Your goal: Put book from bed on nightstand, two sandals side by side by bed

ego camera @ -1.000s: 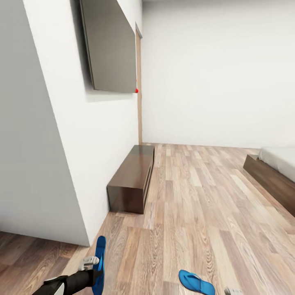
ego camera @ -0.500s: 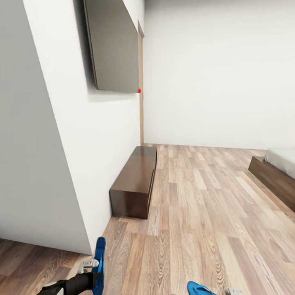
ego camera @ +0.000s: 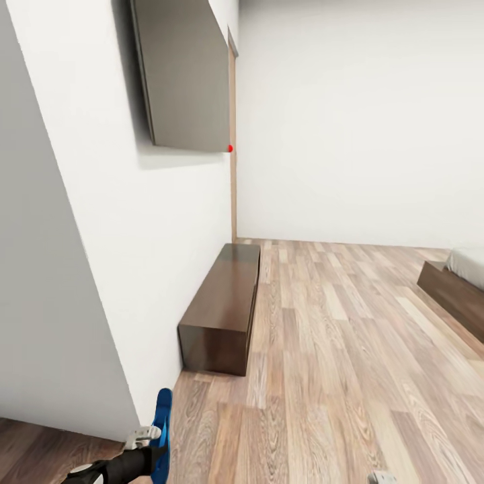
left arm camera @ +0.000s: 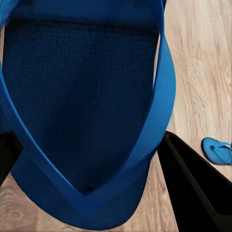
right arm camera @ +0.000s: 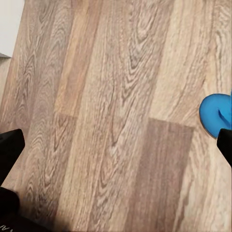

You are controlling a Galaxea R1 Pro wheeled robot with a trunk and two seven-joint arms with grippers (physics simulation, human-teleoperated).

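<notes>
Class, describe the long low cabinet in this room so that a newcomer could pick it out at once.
Start at the white wall on the left of the head view, where a flat grey panel hangs high up. Directly below it, on the wood-plank floor, the long low cabinet stands lengthwise against that wall. It is dark brown with a flat top, unlike the bed at the far right, whose dark frame carries a pale mattress.
</notes>
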